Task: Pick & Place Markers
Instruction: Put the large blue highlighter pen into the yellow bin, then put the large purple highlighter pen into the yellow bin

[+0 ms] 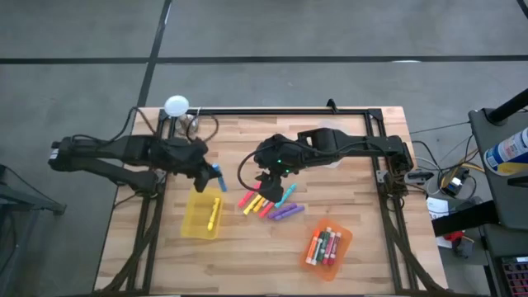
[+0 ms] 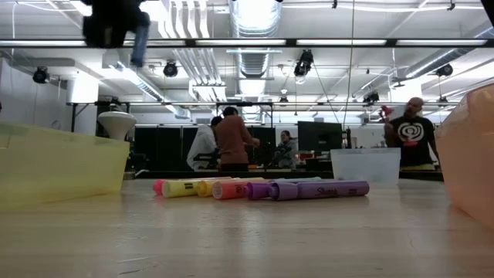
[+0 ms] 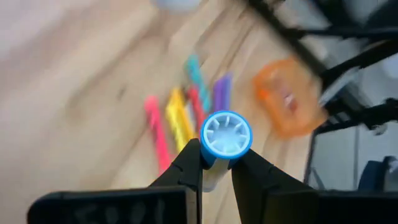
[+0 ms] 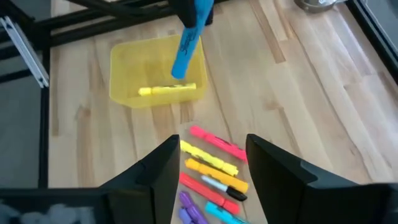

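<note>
Hovering blue marker [image 4: 188,41] above yellow bin [image 4: 124,65]

Bare wood at lower centre of table [image 1: 247,256]; marker cluster [image 1: 271,202] mid-frame, flanked by yellow bin [image 1: 191,223] and orange bin [image 1: 345,239].

Bright ceiling strip lights [image 2: 309,42] glare in the low view. The left wrist view is motion-blurred; the pale wooden bench [image 1: 247,247] is evenly lit.

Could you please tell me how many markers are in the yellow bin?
1: a yellow marker lying in the bin. The blue marker is in the left gripper, outside it. The right gripper hovers open over the loose markers.
</note>
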